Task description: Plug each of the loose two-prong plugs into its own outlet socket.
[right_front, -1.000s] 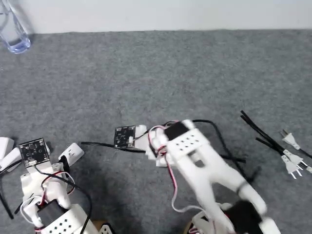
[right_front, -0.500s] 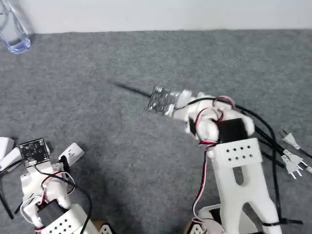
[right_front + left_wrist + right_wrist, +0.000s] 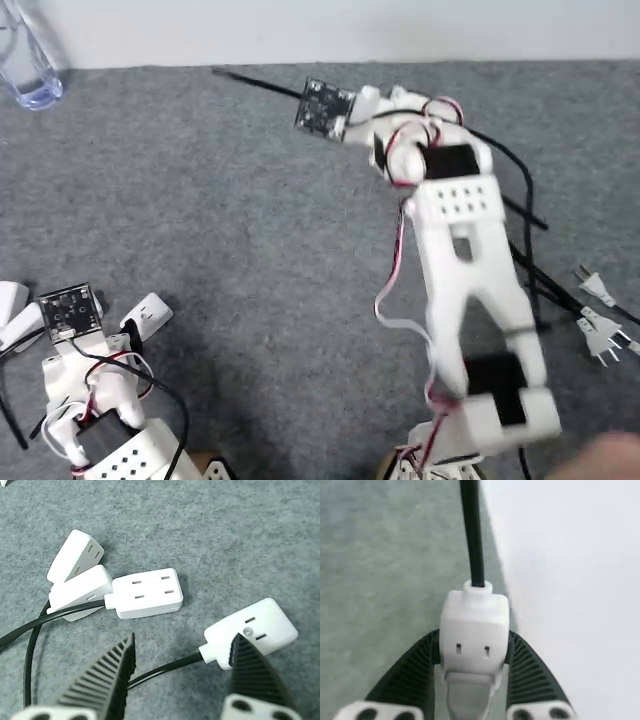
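We find the right claw (image 3: 474,641) clamped on a white two-slot outlet socket (image 3: 474,612) with a black cord, at the far edge of the bench (image 3: 200,200). The left claw (image 3: 184,639) gapes wide, holding nothing, above white sockets (image 3: 145,594). White two-prong plugs (image 3: 598,322) lie loose.

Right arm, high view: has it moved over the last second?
Yes. The right arm swung from the middle of the carpet to the far wall, carrying the white socket.
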`<state>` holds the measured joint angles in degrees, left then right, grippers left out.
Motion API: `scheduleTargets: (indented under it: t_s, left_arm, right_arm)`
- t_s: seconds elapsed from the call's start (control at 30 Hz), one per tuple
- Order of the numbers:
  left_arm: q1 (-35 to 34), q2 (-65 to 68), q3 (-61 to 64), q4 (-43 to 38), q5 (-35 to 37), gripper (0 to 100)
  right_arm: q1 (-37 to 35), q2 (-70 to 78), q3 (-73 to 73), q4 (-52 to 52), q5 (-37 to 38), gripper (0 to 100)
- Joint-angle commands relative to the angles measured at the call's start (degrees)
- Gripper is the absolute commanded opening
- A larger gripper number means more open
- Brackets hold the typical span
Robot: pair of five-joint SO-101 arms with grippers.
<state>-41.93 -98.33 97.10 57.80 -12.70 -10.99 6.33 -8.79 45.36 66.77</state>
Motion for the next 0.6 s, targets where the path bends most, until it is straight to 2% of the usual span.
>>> scheduleTargets:
  t_s: [0.0, 0.27, 0.57]
  left_arm:
    - [-0.09, -0.35, -0.31, -0.97, -0.35, 29]
    - [0.0, -0.26, -0.31, -1.05, -0.35, 29]
    - [2.2, -0.18, -0.31, -0.97, -0.35, 29]
  right_arm:
    - [2.33, 8.31, -9.32, -7.52, 1.93, 0.8]
    - [5.85, 30.11, -19.96, -24.92, 1.58, 0.8]
    - [2.51, 51.03, -32.7, -39.87, 1.76, 0.8]
